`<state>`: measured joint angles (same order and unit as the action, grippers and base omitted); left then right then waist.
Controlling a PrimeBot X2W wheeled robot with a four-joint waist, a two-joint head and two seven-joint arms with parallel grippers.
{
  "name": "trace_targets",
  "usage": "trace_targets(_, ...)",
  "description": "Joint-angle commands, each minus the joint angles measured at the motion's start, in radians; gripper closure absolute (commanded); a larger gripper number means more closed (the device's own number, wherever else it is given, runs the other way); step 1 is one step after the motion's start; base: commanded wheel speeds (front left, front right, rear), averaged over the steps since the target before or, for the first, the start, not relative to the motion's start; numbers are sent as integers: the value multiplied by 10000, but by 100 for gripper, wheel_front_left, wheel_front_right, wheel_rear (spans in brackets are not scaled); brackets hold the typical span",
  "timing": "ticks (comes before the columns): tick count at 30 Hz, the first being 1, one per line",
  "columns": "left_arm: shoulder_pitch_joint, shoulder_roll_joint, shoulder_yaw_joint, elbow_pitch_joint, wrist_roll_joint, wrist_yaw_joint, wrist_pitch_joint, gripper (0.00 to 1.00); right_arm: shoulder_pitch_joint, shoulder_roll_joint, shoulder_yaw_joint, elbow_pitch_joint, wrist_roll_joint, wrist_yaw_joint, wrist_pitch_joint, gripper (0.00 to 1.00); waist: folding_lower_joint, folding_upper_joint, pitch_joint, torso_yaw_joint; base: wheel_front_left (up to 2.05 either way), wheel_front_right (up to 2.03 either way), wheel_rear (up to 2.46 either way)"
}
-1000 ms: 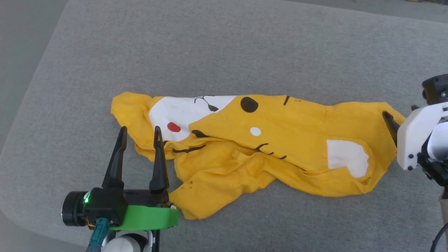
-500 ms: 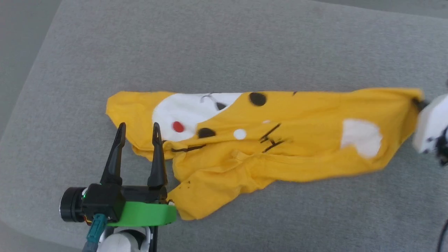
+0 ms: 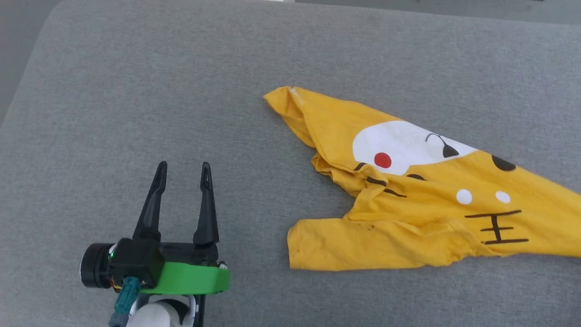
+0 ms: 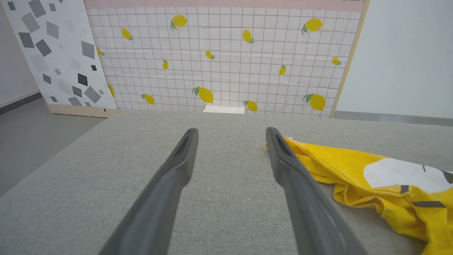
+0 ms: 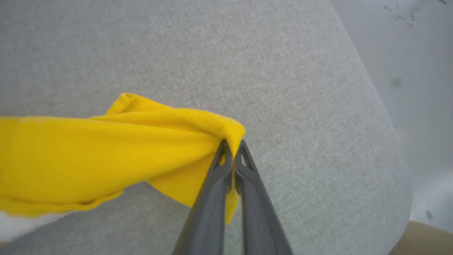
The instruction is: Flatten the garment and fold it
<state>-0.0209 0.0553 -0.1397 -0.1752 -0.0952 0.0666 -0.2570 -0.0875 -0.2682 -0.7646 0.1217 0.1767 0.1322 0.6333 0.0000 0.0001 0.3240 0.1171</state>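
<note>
Head view: I see open cushion [image 3: 181,91] around my spread left gripper [image 3: 184,165], the garment [image 3: 431,204] well to its right; my right gripper [image 5: 233,143] pinches its end.

The garment [image 3: 431,204] runs off the head view's right edge, so its far end is cut off. Below the left gripper [image 3: 183,166], the arm is cropped by the bottom edge. In the left wrist view, the finger on that view's right covers part of the garment's corner, and the right and bottom edges crop the cloth. In the right wrist view the cloth is slightly blurred and leaves by the left edge. The pinched bit is hidden inside the right gripper [image 5: 233,142], fingers pressed together.
</note>
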Motion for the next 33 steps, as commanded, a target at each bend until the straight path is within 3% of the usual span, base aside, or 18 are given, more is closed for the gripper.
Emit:
trace_targets(1, -53, -44, 26, 19, 12, -49, -47, 0, 230, 374, -150, -75, -25, -15, -208, 100, 0, -1, 78, -102, 0, 0, 0)
trace_targets(3, -86, -45, 15, 51, 10, -69, -47, 0, 425, 739, -176, -97, -22, -15, -427, 100, 0, -1, 101, -186, 0, 0, 0)
trace_targets(4, -104, -45, 11, 64, 15, -74, -47, 0, 429, 859, -108, -129, -17, -15, -553, 87, 0, -1, 104, -224, 0, 0, 0)
trace_targets(5, -129, -45, -1, 82, 20, -88, -47, 0, 368, 972, -8, -197, -3, -15, -746, 25, 0, -1, 104, -260, 0, 0, 0)
trace_targets(6, -147, -46, -9, 95, 26, -101, -47, 0, 288, 1029, 107, -263, 10, -15, -869, 0, 0, -1, 100, -280, 0, 0, 0)
trace_targets(12, -196, -48, -96, 195, 20, -161, -47, 0, -419, 674, 1942, -1717, 551, -15, -1086, 0, 0, -1, -80, -211, 0, 0, 0)
trace_targets(19, -100, -49, -253, 221, -150, -131, -47, 0, -1548, -135, 4820, -3492, 1464, -15, 438, 0, 0, -1, -146, 211, 0, 0, 0)
trace_targets(26, -193, -50, -481, 246, -291, -65, -47, 0, -2957, -911, 7460, -2474, 1713, -15, 1696, 0, 0, -1, 168, 844, 0, 0, 0)
trace_targets(33, -390, -50, -705, 317, -465, -22, -47, 0, -4035, -1733, 9365, -664, 1998, -15, 2023, 0, 0, -1, 493, 1458, 0, 0, 0)
